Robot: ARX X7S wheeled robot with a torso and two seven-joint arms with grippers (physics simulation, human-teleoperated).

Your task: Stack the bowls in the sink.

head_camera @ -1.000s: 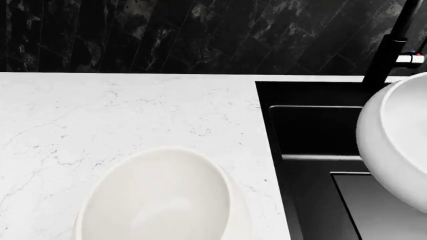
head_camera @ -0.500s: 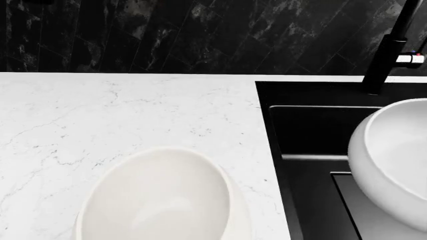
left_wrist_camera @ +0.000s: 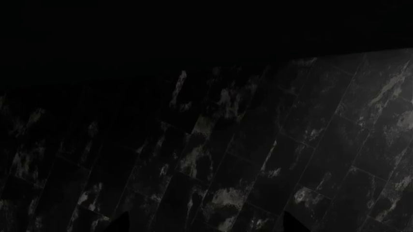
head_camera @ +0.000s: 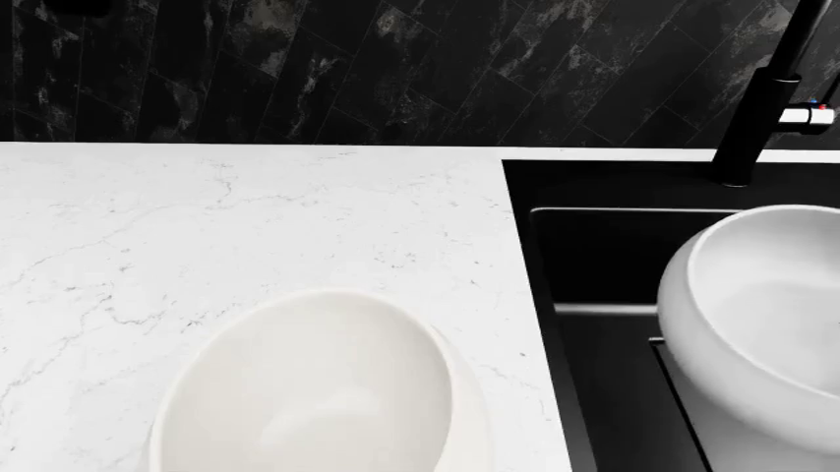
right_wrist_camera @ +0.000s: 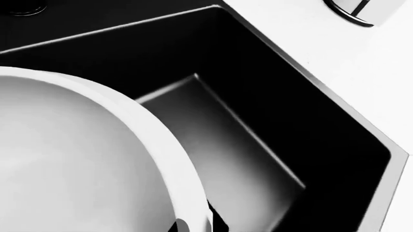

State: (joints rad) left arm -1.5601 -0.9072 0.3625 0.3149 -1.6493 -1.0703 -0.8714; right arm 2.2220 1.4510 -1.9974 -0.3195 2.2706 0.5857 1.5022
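A pure white bowl [head_camera: 768, 315] hangs over the black sink [head_camera: 617, 246], its opening facing up. In the right wrist view my right gripper [right_wrist_camera: 197, 226] is shut on the white bowl's rim [right_wrist_camera: 161, 145], one finger inside and one outside, above the sink floor [right_wrist_camera: 245, 145]. The wider cream-white bowl [head_camera: 315, 393] shows at the head view's near edge, over the marble countertop [head_camera: 197, 216], left of the sink. My left gripper [left_wrist_camera: 205, 224] is open with nothing between its tips and faces the dark tiled wall. Only a dark bit of my left gripper shows in the head view, at the top left edge.
A tall black faucet [head_camera: 768, 93] rises at the sink's back right. The black tiled wall [head_camera: 329, 69] runs behind the counter. In the right wrist view, a round dark-rimmed object [right_wrist_camera: 351, 9] sits on the countertop [right_wrist_camera: 348, 63] beyond the sink's edge.
The white bowl has come down and to the left over the sink and turned more level. The cream-white bowl has not moved.
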